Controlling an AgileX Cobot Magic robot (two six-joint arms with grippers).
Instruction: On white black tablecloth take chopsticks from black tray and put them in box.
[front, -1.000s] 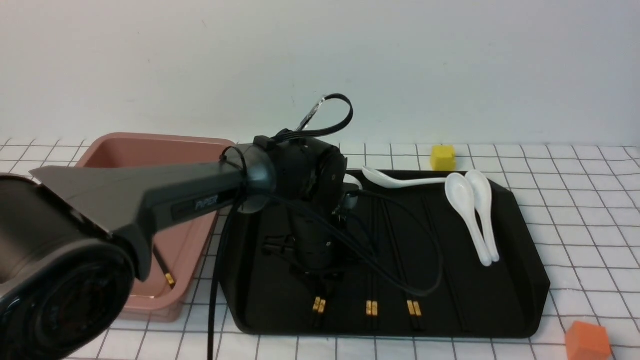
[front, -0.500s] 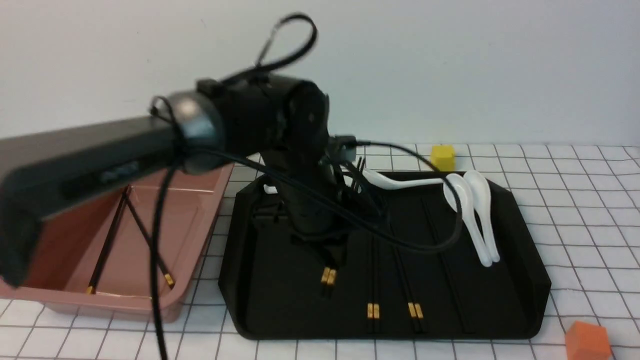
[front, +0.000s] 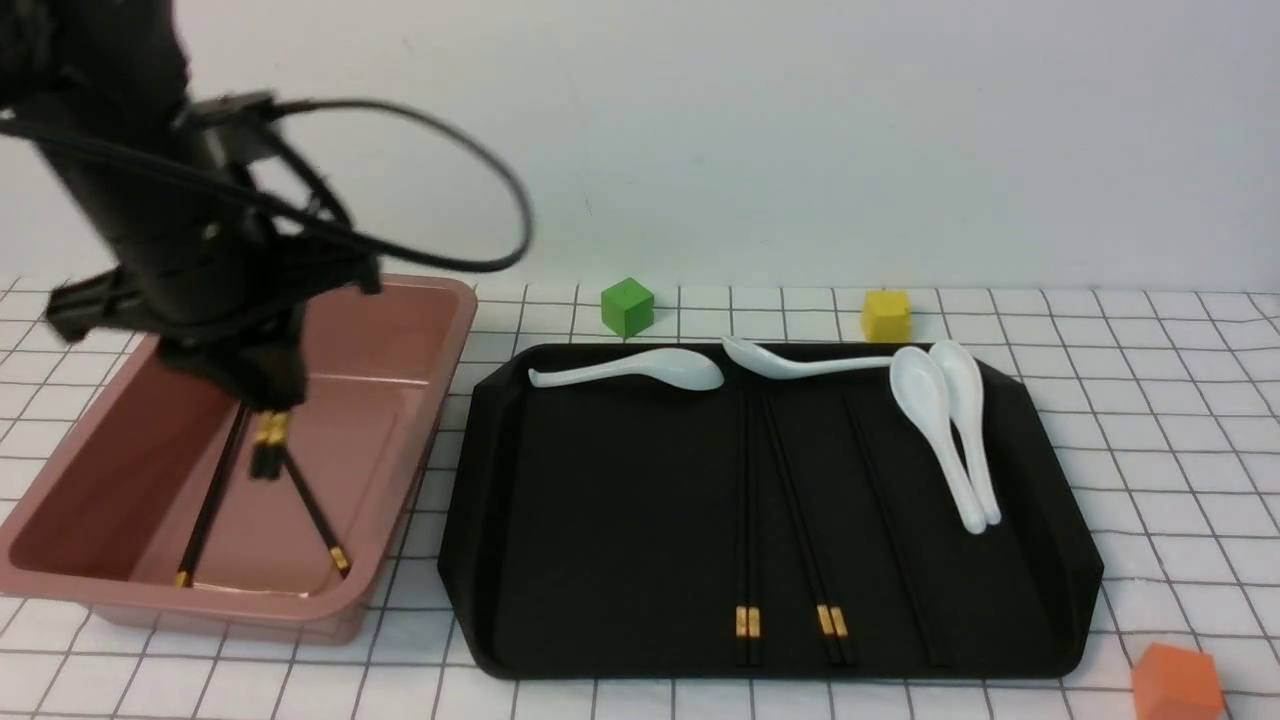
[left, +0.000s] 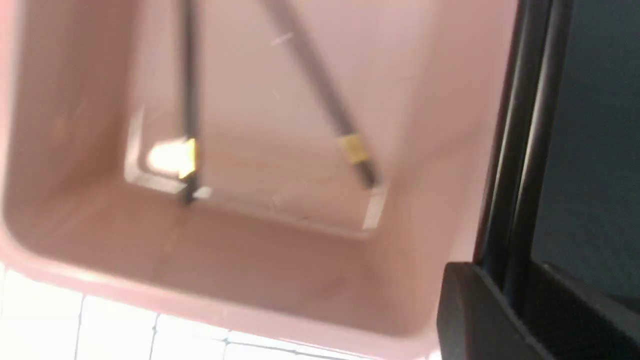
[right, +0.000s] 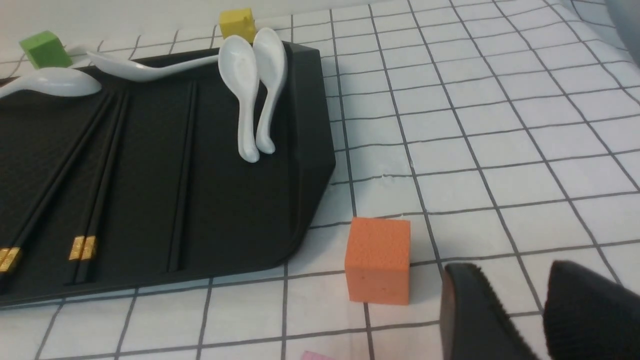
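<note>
Tablecloth: we have the white cloth with its thin black grid (front: 1180, 440) spread beneath everything, a small orange block (front: 1176, 682) lying on it near the tray.
Tray: we see the large, flat, matte black rectangular tray with cut corners (front: 610, 560) still unfinished; two pairs of long black gold-banded chopsticks (front: 746, 540) lie in it, plus a plain black strip (front: 895, 530) with no gold showing, which we cannot name for certain.
Box: our deep pinkish-brown plastic tub with a rolled rim (front: 400, 480) already has two thin black sticks with gold bands (front: 318, 515) on its floor, apart at their banded ends; we count them as one pair delivered.
Left gripper: our black left gripper (front: 270, 385) is over the tub, its fingers closed on a pair of black gold-banded chopsticks (left: 522, 150), side by side.
Right gripper: our dark right gripper (right: 520, 300) has its fingertips apart, with nothing between them.
White ceramic spoons: we find four (front: 930, 410) in the tray, and we judge they should stay.
Progress: we reckon one pair is done, one is in transit and two remain; lowering and releasing this pair comes next.
</note>
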